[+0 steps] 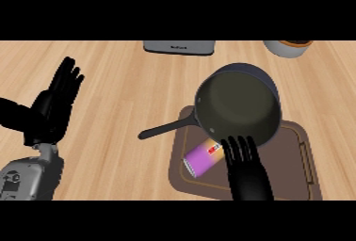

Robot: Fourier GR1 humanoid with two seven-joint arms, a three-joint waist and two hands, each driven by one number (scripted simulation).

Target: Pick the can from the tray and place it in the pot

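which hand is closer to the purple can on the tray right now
Right. The right hand has straight fingers reaching over the tray, just beside the can. The left hand rests open, fingers up, far off at the view's left.

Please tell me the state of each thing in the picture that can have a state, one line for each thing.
Purple can with white ends: lying on its side on the tray, not held.
Dark round pot with long handle: tipped toward me, nothing inside, overlapping the tray's far edge.
Brown rectangular tray: flat on the counter.
Black right hand: open, fingers straight, beside the can.
Black left hand: open, resting at left.
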